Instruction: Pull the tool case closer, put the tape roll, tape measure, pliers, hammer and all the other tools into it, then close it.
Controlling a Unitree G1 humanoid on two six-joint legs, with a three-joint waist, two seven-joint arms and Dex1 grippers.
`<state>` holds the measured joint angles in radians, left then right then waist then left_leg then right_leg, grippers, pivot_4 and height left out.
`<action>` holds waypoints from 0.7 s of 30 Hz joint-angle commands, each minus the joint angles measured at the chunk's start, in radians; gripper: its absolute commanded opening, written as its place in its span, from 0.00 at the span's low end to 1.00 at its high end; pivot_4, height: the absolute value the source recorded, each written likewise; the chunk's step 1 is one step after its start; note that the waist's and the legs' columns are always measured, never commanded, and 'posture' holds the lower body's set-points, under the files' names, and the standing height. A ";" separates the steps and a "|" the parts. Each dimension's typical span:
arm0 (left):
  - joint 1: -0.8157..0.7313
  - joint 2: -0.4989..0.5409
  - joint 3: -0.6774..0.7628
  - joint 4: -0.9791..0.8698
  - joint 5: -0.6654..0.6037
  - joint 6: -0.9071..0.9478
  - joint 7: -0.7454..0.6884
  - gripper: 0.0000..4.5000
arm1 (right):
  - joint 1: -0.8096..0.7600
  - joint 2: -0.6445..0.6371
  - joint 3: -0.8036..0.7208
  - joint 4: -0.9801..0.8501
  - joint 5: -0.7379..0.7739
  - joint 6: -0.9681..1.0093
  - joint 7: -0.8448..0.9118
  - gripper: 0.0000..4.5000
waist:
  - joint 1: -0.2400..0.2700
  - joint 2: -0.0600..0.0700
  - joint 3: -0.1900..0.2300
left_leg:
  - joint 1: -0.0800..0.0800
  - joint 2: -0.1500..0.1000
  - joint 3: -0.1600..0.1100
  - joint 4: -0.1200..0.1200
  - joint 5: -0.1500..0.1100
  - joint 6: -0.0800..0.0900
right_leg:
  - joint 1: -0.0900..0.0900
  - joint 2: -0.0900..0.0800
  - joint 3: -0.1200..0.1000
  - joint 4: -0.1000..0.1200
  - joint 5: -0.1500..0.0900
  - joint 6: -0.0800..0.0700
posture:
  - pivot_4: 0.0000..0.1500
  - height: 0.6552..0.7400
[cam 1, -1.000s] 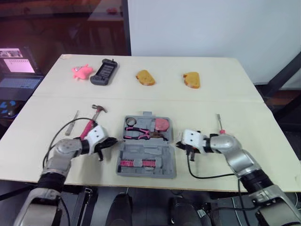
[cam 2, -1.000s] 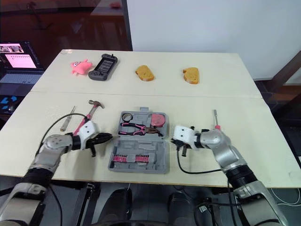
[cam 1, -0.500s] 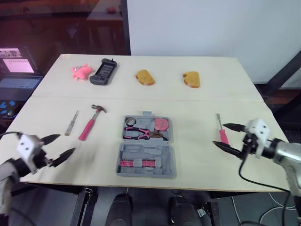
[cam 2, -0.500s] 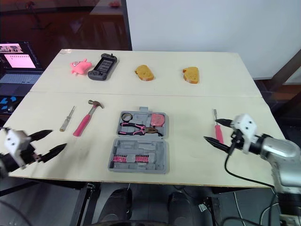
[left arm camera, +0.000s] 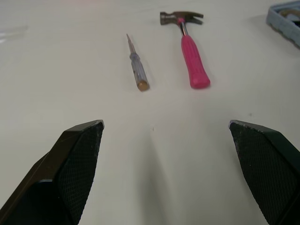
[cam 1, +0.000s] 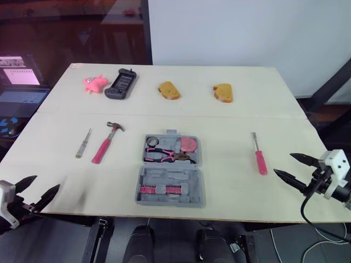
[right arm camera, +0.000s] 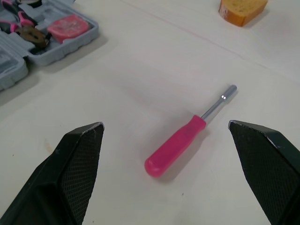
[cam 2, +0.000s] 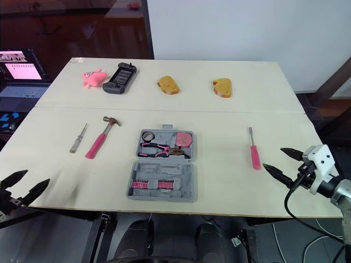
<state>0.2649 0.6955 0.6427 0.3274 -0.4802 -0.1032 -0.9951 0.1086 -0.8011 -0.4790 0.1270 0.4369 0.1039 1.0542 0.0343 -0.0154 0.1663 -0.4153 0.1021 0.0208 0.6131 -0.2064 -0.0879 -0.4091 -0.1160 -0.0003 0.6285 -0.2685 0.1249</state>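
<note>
Grey plastic tool case (cam 1: 170,175) lies open at the middle of the pale wooden table (cam 1: 230,123), near its front edge. In its far half we see the pink-handled pliers (cam 1: 164,156), a pink tape measure (cam 1: 188,144) and a small dark ring (cam 1: 152,142) that may be the tape roll. Three tools lie loose: the pink-handled claw hammer (cam 1: 106,143) and a small clear-handled screwdriver (cam 1: 83,143) side by side to the case's left, and a pink-handled nut driver (cam 1: 258,155) well to its right.

Our left gripper (cam 1: 47,182) hangs at the table's front left corner and our right gripper (cam 1: 282,163) near the front right edge. Both have their jaws spread wide and hold nothing.

We judge the case near enough, so gathering the loose tools is the step in hand. To do it well, we would bring the right gripper down over the nut driver with the jaws straddling the thick pink handle crosswise, not the thin steel shaft. On the left, we would take the hammer on the handle close to the head, so it does not tip in the grasp, and keep clear of the screwdriver just beside it. Each tool should lie flat in a free recess, or the lid may not shut.
</note>
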 commanded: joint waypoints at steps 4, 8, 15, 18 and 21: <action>-0.034 0.028 -0.008 -0.164 -0.061 0.083 0.010 1.00 | -0.077 0.004 0.040 -0.221 0.099 0.171 -0.076 1.00 | -0.006 0.000 0.000 | -0.001 0.000 0.000 0.000 0.000 0.000 | 0.002 0.000 0.000 0.001 0.000 0.000 | 1.00 0.77; -0.068 0.092 -0.081 -0.317 -0.127 0.266 -0.045 1.00 | -0.115 -0.004 0.110 -0.394 0.129 0.281 -0.128 1.00 | -0.008 0.000 0.000 | -0.001 0.000 0.000 0.000 0.000 0.000 | 0.002 0.000 0.000 0.001 0.000 0.000 | 1.00 0.77; -0.193 0.216 -0.222 -0.496 -0.181 0.453 -0.133 1.00 | -0.161 -0.013 0.189 -0.631 0.199 0.490 -0.237 1.00 | -0.007 -0.001 0.001 | -0.005 0.000 0.000 0.001 0.000 0.000 | 0.000 0.000 0.000 0.001 0.000 0.000 | 1.00 0.77; -0.286 0.257 -0.296 -0.529 -0.174 0.490 -0.171 1.00 | -0.142 -0.006 0.173 -0.702 0.230 0.559 -0.291 1.00 | -0.005 -0.002 0.002 | -0.005 0.000 0.000 0.000 0.000 0.000 | -0.001 0.000 0.000 0.001 0.000 0.000 | 1.00 0.77; -0.420 0.288 -0.390 -0.550 -0.184 0.543 -0.222 1.00 | -0.098 -0.011 0.137 -0.762 0.255 0.643 -0.354 1.00 | -0.001 -0.003 0.002 | -0.006 0.000 0.000 0.001 0.000 0.000 | -0.001 0.000 0.000 0.001 0.000 0.000 | 1.00 0.77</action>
<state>-0.1035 0.9599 0.2829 -0.1885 -0.6437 0.4130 -1.1856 -0.0027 -0.8032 -0.2980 -0.5832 0.6645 0.7110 0.7344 0.0331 -0.0182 0.1683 -0.4215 0.1019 0.0204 0.6139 -0.2061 -0.0876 -0.4100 -0.1158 -0.0002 0.6292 -0.2683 0.1246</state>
